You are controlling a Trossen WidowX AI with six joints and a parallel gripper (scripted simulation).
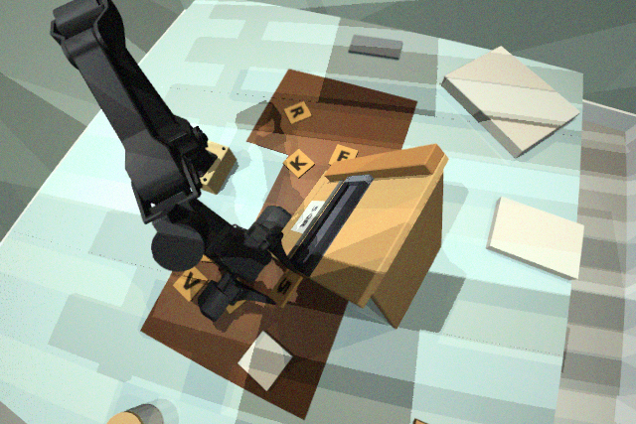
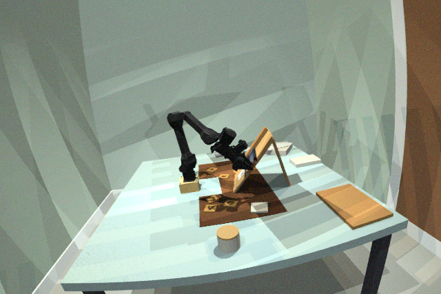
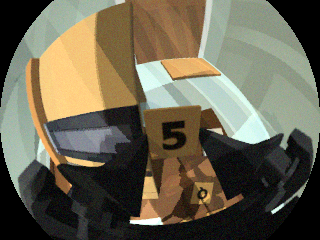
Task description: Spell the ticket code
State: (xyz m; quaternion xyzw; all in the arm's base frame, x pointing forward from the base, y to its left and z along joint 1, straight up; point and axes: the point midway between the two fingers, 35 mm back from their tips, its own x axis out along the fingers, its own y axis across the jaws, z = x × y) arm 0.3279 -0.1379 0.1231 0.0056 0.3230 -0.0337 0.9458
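A slanted wooden board (image 1: 390, 213) (image 2: 261, 144) (image 3: 87, 60) stands on a brown mat (image 1: 359, 111) (image 2: 263, 194). It carries a dark letter rail (image 1: 334, 218) (image 3: 94, 135) with a white ticket (image 1: 308, 214) beside it; the ticket's print is too small to read. My gripper (image 1: 281, 279) (image 2: 245, 166) (image 3: 174, 135) is shut on a tan tile marked 5 (image 1: 288, 284) (image 3: 172, 135). It holds the tile just off the rail's lower open end. The rail looks empty. Loose tiles R (image 1: 297, 112), K (image 1: 298, 163), one partly hidden (image 1: 343, 155) and V (image 1: 190, 283) lie on the mat.
Two pale slabs (image 1: 508, 98) (image 1: 537, 236) and a grey slab (image 1: 375, 46) lie beyond the board. A small white pad (image 1: 264, 359) (image 2: 259, 207) sits on the mat's near end. A cylinder (image 2: 228, 237) and a wooden slab (image 2: 354, 204) stand near the counter's front.
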